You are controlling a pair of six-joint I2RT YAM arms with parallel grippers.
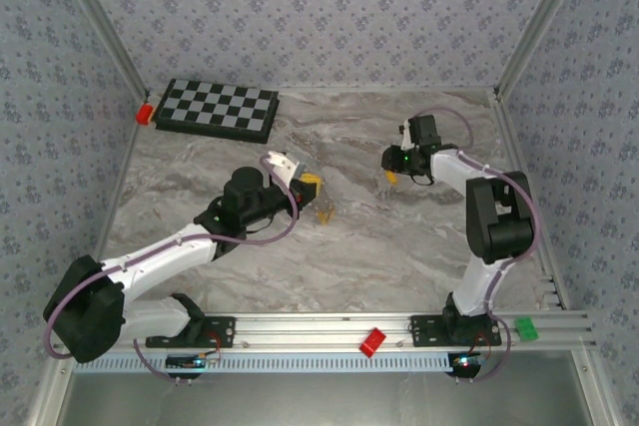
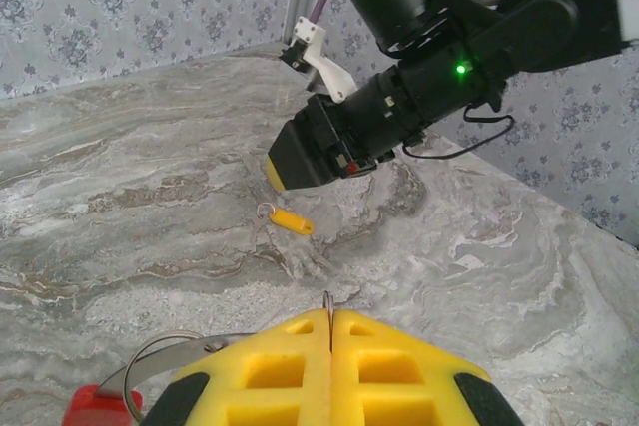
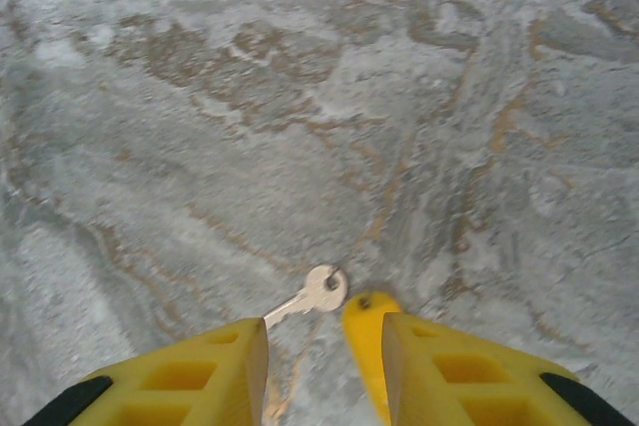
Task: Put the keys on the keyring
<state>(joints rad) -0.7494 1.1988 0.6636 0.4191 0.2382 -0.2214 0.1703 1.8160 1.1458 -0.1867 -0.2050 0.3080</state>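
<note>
My left gripper (image 2: 330,314) has its yellow fingers pressed together on the thin grey wire of the keyring (image 2: 150,361), which curves off to the lower left to its red sleeve (image 2: 95,408). In the top view that left gripper (image 1: 312,185) hovers mid-table. One key with a yellow tag (image 2: 288,220) lies loose on the marble, also seen from above as the key (image 1: 324,213). My right gripper (image 3: 319,331) stands low over another key (image 3: 318,291) and its yellow tag (image 3: 367,331). Both lie in the gap between its jaws, the tag against the right finger.
A black-and-white checkerboard (image 1: 218,109) lies at the back left with a red block (image 1: 145,113) beside it. A red block (image 1: 372,342) and a green block (image 1: 525,326) sit on the front rail. Patterned walls close in the marble table (image 1: 379,246).
</note>
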